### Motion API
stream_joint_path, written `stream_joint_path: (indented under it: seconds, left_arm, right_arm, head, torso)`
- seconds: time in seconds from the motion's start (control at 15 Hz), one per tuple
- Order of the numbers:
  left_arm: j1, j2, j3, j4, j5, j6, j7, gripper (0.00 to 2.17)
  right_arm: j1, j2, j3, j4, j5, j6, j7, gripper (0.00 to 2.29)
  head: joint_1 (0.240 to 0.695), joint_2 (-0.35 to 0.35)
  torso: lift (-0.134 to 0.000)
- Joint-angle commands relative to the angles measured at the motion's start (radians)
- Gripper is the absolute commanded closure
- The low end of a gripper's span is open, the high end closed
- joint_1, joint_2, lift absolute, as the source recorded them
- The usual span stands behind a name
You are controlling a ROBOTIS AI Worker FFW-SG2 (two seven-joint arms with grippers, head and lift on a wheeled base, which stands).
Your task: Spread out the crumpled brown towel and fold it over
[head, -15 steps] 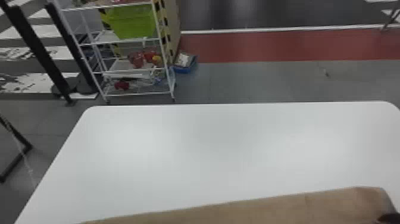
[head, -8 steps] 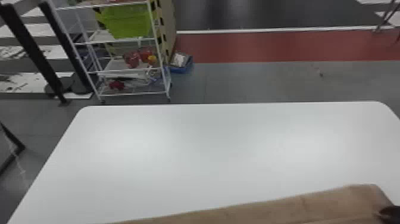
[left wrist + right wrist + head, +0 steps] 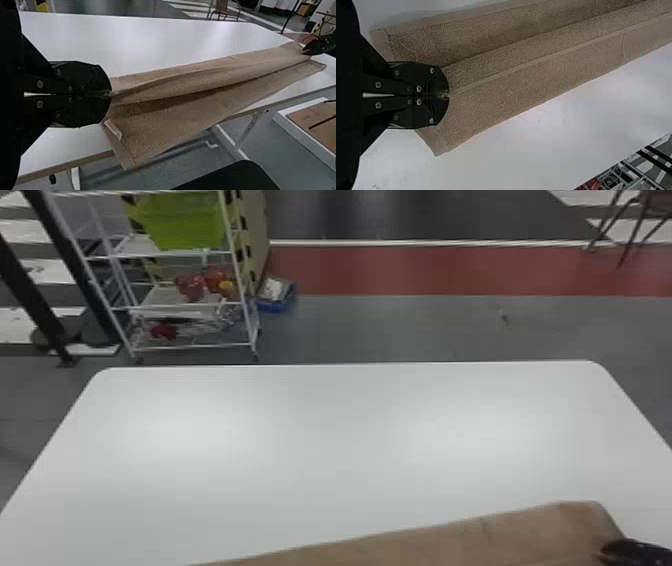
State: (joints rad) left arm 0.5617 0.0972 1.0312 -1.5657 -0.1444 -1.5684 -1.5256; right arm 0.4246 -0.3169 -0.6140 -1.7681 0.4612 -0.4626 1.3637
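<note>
1. Left end effector (image 3: pixel 110 94), in left wrist view, is pinching the brown towel (image 3: pixel 170 89).
2. The towel spreads over white counter (image 3: pixel 325 440), bottom centre to lower right of head view.
3. Lower right, right end effector (image 3: pixel 606 550) also pinches it.

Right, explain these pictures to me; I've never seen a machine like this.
This is a two-armed robot working at a white table. The head camera looks forward and down; the other two views come from its wrists, turned sideways. A brown towel stretches lengthwise between the arms, partly hanging over one table edge. The left claw pinches it toward one end, the right claw toward the other, both closed on cloth. Beyond the table stands a white rack.
</note>
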Motion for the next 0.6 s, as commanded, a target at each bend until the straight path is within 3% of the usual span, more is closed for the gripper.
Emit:
stream_joint_path:
  seconds: [0.0, 0.27, 0.47, 0.53]
  left_arm:
    - [0.014, -0.016, 0.012, -0.063, 0.000, -0.002, -0.010, 1.37]
    - [0.029, -0.024, -0.016, -0.065, -0.023, -0.002, -0.018, 1.36]
    - [0.029, -0.024, -0.023, -0.057, -0.027, -0.002, -0.018, 0.88]
    - [0.030, -0.024, -0.022, -0.057, -0.030, -0.002, -0.018, 0.51]
  right_arm:
    - [0.000, 0.007, -0.009, -0.011, -0.004, -0.004, 0.003, 1.38]
    - [0.008, 0.019, -0.012, -0.001, -0.004, -0.014, 0.003, 1.38]
    - [0.008, 0.021, -0.009, -0.001, -0.004, -0.014, 0.003, 1.38]
    - [0.008, 0.021, -0.010, 0.004, -0.006, -0.014, 0.003, 1.38]
  head:
    - [0.695, 0.009]
    - [0.695, -0.006]
    - [0.695, -0.026]
    - [0.695, -0.026]
  torso:
    - [-0.122]
    - [-0.122]
    - [-0.122]
    - [-0.122]
